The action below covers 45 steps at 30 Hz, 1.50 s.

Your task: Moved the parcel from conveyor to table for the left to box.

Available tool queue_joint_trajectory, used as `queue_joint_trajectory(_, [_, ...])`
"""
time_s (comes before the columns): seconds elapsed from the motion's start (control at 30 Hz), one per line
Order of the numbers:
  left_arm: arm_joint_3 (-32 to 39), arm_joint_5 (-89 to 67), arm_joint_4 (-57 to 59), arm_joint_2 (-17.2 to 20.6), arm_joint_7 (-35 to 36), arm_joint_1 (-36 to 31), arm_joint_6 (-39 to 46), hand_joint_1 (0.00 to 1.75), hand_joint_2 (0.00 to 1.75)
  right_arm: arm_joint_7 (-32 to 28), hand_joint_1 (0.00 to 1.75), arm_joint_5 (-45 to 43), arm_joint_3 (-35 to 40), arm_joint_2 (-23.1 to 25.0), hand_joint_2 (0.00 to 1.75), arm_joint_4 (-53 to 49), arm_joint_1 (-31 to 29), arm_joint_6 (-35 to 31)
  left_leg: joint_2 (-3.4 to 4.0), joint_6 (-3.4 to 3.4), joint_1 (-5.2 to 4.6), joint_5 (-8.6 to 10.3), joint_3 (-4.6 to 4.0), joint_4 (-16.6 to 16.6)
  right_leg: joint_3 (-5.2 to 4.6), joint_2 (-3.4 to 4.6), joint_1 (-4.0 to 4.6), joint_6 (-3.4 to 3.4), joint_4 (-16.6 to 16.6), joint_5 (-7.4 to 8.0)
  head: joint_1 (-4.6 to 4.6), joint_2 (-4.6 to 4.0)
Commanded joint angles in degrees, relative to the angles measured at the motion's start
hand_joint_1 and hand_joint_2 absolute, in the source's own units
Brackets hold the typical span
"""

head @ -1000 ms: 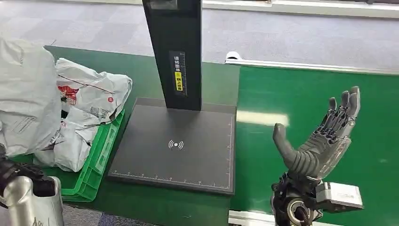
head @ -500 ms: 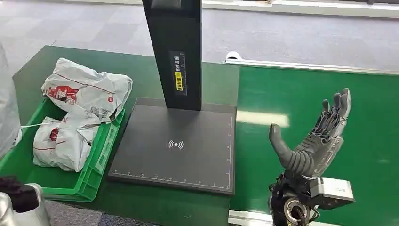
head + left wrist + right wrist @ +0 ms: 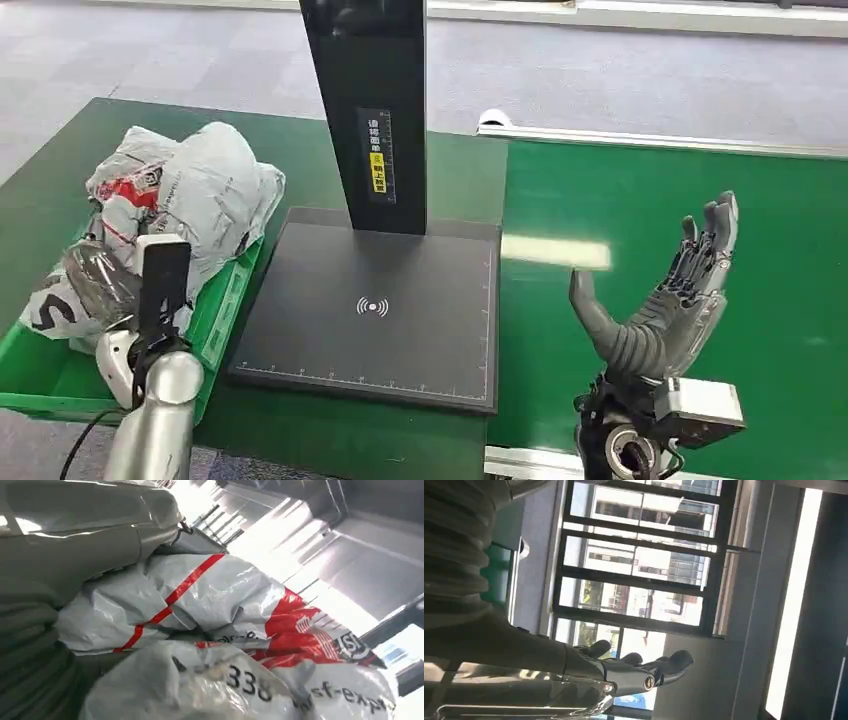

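The parcel (image 3: 205,195), a crumpled grey mailer bag, lies on top of the other bags (image 3: 75,300) piled in the green crate (image 3: 215,320) at the left end of the green surface (image 3: 440,175), with the left hand (image 3: 100,285) down against the heap beside it. Whether that hand grips the parcel or has let go cannot be told; in the left wrist view its grey cover (image 3: 75,535) presses close to a white bag with red stripes (image 3: 210,597). The right hand (image 3: 665,295) hangs over the conveyor belt (image 3: 650,200), palm sideways, fingers spread and holding nothing. The black scanner base (image 3: 375,305) sits between crate and belt. To finish well, the left hand should probably release fully and lift straight up, so no bag is dragged over the crate's rim.
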Motion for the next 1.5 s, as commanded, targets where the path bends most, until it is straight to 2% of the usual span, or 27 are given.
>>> queue_joint_trajectory(0.03, [4.5,-4.7,12.6,0.1,1.5,-4.5,1.0,1.75,1.75,0.4,0.00,0.3,-1.0,-0.3,1.75,0.3,0.6,-0.5,-0.06,0.03,-0.03,0.03,0.02,0.0,0.04,-0.06,-0.02,0.01,0.0,0.00,0.02,0.02])
queue_joint_trajectory(0.13, [5.4,-4.6,12.2,-0.3,1.1,-4.5,1.0,1.75,1.75,0.4,0.00,0.4,-0.9,-0.2,1.75,0.3,0.7,-0.5,-0.05,0.04,-0.03,0.06,-0.02,0.0,0.03,-0.07,-0.02,0.02,0.0,0.03,0.07,0.00])
queue_joint_trajectory(0.2, [12.7,-6.1,10.9,-3.0,-2.3,-5.2,1.0,1.75,1.75,0.5,0.00,0.8,-0.6,-0.1,1.75,0.9,0.6,-0.7,-0.02,0.06,-0.03,0.15,-0.08,-0.1,-0.03,-0.04,-0.02,0.02,-0.1,0.13,0.04,0.00])
queue_joint_trajectory(0.33, [25.1,-3.0,7.6,-6.0,-10.8,-6.5,1.0,1.75,1.75,0.4,0.00,0.8,-0.1,0.0,1.75,1.7,0.2,-0.9,0.14,0.01,0.01,0.03,0.00,0.0,0.01,0.11,0.02,-0.01,0.0,0.04,0.04,0.02])
queue_joint_trajectory(0.47, [32.2,2.5,4.4,-7.7,-17.6,-7.0,1.0,1.75,1.75,0.2,0.00,0.8,0.3,-0.1,1.75,2.7,0.3,-1.2,0.26,0.02,0.01,0.06,-0.02,-0.1,-0.05,0.21,0.02,-0.03,0.0,0.08,0.02,0.00])
queue_joint_trajectory(0.57, [34.4,4.3,3.0,-8.3,-19.4,-7.0,1.0,1.75,1.75,-0.1,0.00,0.8,0.7,-0.2,1.75,3.2,0.4,-1.3,0.13,0.03,0.01,0.06,-0.03,0.0,-0.03,0.07,0.02,-0.01,0.0,0.05,0.02,0.02])
queue_joint_trajectory(0.73, [31.0,2.9,4.6,-7.0,-16.8,-6.3,1.0,1.75,1.75,-0.3,0.00,0.8,0.7,-0.4,1.75,3.2,0.2,-2.0,0.07,0.01,0.00,0.08,-0.07,0.0,-0.01,0.02,0.00,0.00,0.0,0.03,0.04,0.02])
queue_joint_trajectory(0.77, [28.5,1.8,6.0,-6.3,-15.4,-6.0,1.0,1.75,1.75,-0.3,0.00,0.7,0.6,-0.5,1.75,2.9,0.2,-2.1,0.06,0.03,-0.01,0.13,-0.10,-0.1,-0.02,0.01,0.00,0.00,-0.1,0.08,0.04,0.00])
queue_joint_trajectory(0.83, [18.6,2.0,8.8,-2.6,-8.1,-4.7,1.0,1.75,1.75,-0.2,0.00,0.0,0.4,-0.9,1.75,2.6,0.2,-2.3,-0.09,0.00,-0.01,0.11,-0.09,0.0,0.02,-0.14,-0.01,-0.01,0.0,0.01,0.07,0.00])
queue_joint_trajectory(0.97, [7.5,4.6,14.6,0.8,-1.1,-4.9,-10.2,1.75,1.75,-0.1,0.00,-0.3,-0.3,-1.3,1.75,2.3,-0.2,-1.0,-0.18,-0.01,-0.03,0.10,-0.05,0.0,0.03,-0.16,-0.03,-0.01,0.0,0.00,0.04,0.02])
queue_joint_trajectory(1.0, [6.2,5.5,15.3,1.1,-0.5,-4.8,-11.7,1.59,1.75,0.0,0.00,-0.2,-0.4,-1.2,1.75,2.3,-0.4,-0.6,-0.28,0.00,-0.04,0.17,-0.09,-0.1,0.02,-0.26,-0.04,-0.02,-0.1,0.03,0.02,0.00])
queue_joint_trajectory(1.03, [6.1,5.5,15.4,1.0,-0.5,-4.7,-11.7,1.59,1.75,0.0,0.00,-0.2,-0.4,-1.2,1.75,2.4,-0.4,-0.6,-0.22,0.00,-0.05,0.14,-0.04,-0.1,0.05,-0.21,-0.05,-0.01,0.0,0.02,0.04,0.00])
queue_joint_trajectory(1.07, [5.3,6.7,15.9,1.3,0.0,-4.5,-12.8,0.28,1.75,0.2,0.00,-0.1,-0.5,-1.1,1.75,2.5,-0.6,-0.4,-0.27,0.00,-0.04,0.20,-0.06,-0.1,0.06,-0.27,-0.04,-0.02,-0.1,0.06,0.02,0.02])
queue_joint_trajectory(1.1, [5.1,8.1,16.0,1.5,0.1,-4.3,-13.5,0.00,1.75,0.3,0.00,0.0,-0.6,-1.0,1.75,2.5,-0.7,-0.2,-0.21,0.01,-0.03,0.22,-0.07,-0.2,0.04,-0.21,-0.03,-0.02,-0.1,0.11,0.04,0.00])
queue_joint_trajectory(1.5, [7.1,13.9,13.6,1.6,-3.2,-3.6,-6.9,0.00,1.75,0.3,0.00,0.1,-0.4,-0.6,1.75,4.1,-0.9,-0.6,-0.04,-0.01,-0.02,0.13,-0.06,-0.1,0.01,-0.02,-0.02,-0.01,0.0,0.06,0.04,0.02])
